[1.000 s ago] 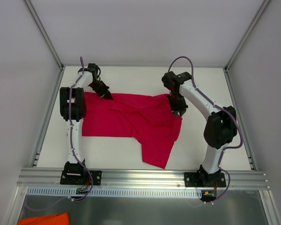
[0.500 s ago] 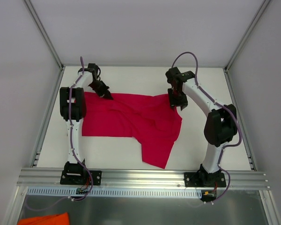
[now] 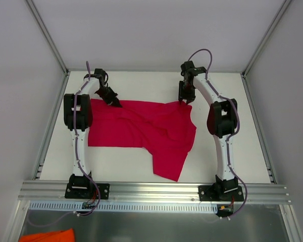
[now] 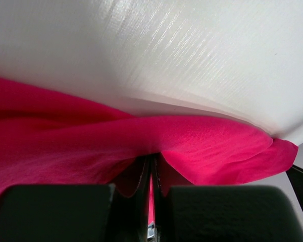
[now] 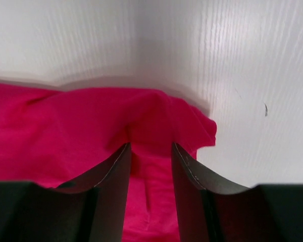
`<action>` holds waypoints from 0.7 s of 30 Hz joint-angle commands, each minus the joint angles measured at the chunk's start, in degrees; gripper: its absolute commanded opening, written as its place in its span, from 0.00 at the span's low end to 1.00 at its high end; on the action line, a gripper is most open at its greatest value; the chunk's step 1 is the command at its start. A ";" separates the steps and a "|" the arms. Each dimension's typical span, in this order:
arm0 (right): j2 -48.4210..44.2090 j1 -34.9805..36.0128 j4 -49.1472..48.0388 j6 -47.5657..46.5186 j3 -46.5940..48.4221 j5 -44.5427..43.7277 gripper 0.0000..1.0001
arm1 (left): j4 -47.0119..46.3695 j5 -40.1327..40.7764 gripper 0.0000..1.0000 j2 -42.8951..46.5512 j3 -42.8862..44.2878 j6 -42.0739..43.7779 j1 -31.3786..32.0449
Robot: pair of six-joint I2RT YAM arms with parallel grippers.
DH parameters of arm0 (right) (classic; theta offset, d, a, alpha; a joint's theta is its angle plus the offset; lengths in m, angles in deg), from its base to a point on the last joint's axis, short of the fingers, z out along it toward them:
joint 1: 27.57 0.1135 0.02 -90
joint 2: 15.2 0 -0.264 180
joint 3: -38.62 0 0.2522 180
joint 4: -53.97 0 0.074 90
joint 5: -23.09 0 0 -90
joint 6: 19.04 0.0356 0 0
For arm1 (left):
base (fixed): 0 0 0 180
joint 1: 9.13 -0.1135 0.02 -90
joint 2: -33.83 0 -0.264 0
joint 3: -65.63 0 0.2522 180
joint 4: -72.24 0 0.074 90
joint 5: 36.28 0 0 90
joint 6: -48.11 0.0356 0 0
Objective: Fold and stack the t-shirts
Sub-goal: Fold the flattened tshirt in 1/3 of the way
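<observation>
Fingers of the left gripper (image 4: 150, 166) are pressed together, with a thin fold of the red t-shirt (image 3: 141, 128) pinched between their tips. They hold the shirt at its far left edge. From that pinch the cloth rises in a soft ridge just ahead of the fingers. It falls away to their left in loose wrinkles and ends in a rounded corner to their right. Beyond the ridge the white table (image 3: 141, 83) lies bare.

Between the two grippers the shirt lies spread on the table, creased along the middle. One long flap reaches back toward the arm bases, nearer the right arm.

Fingers of the right gripper (image 5: 150, 146) stand spread apart, tips down at the shirt's far right corner. A small raised pucker of cloth sits in the gap between them. Whether the tips press on that pucker cannot be told. The shirt's edge curls to a point just right of these fingers, with table past it.
</observation>
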 commanded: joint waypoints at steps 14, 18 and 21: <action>0.41 -0.05 3.10 -5.31 4.61 -2.76 0.45 | 0.59 2.21 0.00 2.38 -1.33 0.77 -0.79; 0.67 0.04 3.98 -7.76 4.61 -8.90 0.46 | 0.76 2.21 0.00 2.56 -1.50 1.12 -0.88; 1.72 -0.05 3.54 -8.65 4.96 -11.47 0.46 | 1.20 2.30 0.00 2.47 -1.51 1.47 -0.88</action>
